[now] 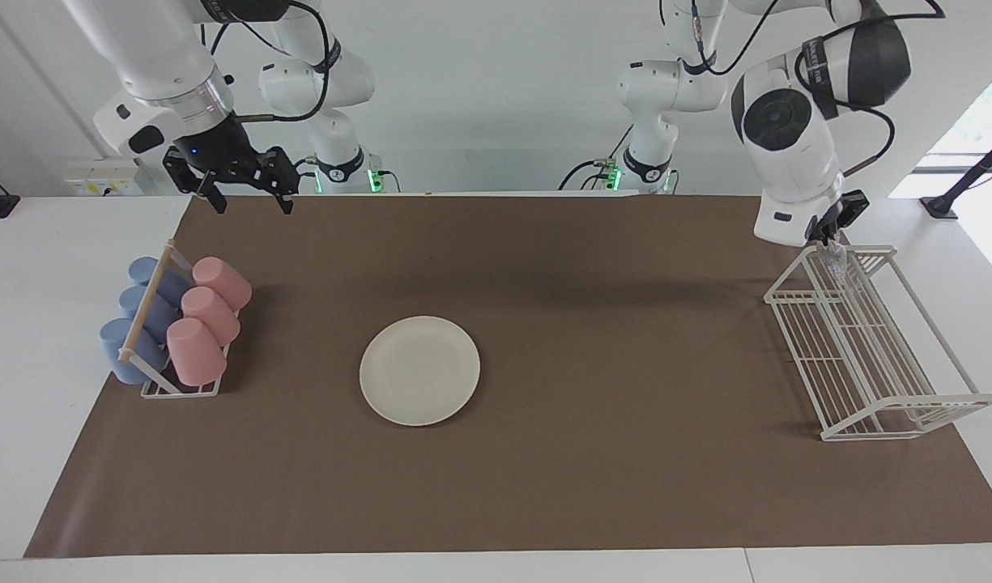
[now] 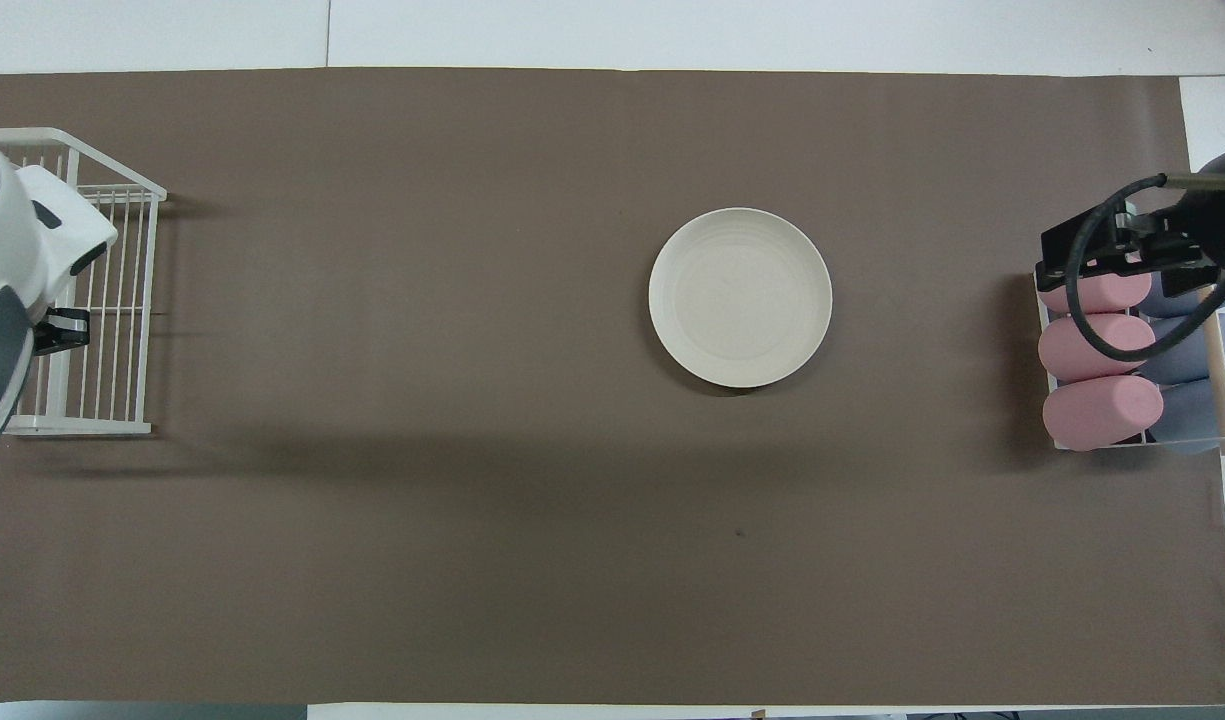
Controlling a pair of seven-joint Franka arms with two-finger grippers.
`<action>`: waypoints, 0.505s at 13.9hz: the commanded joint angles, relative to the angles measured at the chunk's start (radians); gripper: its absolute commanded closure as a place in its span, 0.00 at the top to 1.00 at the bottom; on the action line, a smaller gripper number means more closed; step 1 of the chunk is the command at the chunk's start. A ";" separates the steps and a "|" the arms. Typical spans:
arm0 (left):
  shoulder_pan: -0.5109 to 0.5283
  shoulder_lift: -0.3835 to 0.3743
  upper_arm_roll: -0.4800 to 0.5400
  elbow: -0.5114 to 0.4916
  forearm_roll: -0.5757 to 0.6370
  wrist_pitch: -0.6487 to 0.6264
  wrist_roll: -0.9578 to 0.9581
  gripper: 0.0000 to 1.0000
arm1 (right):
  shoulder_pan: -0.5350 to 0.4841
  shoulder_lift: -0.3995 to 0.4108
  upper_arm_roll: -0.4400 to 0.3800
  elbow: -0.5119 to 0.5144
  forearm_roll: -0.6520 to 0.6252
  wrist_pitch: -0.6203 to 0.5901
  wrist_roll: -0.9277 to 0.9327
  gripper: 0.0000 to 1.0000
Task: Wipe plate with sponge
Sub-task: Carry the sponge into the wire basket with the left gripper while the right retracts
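Item, plate: round, shallow, cream-white, plain rim; we find it flat on the brown mat near the middle of the desk, bare, nothing touching it.

Item, sponge: a small crinkled silvery scrap, seen only in the facing view, hanging from the left end effector over the robots' end of the white wire rack, well apart from the plate. The left end effector is clamped shut on it.

Item, right end effector: fingers spread wide, holding nothing, above the mat's edge over the robots' end of the cup rack; this arm waits.

Item, cups: pink cups and blue cups lying in that rack at the right arm's end of the desk.

Step in hand, by our judgement: the sponge is gripped but away from the plate. The next move calls for setting it down in the white wire rack.
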 commanded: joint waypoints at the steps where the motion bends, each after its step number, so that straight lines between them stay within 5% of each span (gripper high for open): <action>1: -0.008 0.076 0.008 0.025 0.122 0.018 -0.006 0.00 | 0.009 -0.036 -0.010 -0.040 -0.019 0.007 -0.034 1.00; 7: -0.007 0.102 0.011 -0.108 0.258 0.081 -0.252 0.00 | 0.007 -0.070 -0.044 -0.110 -0.025 0.052 -0.077 1.00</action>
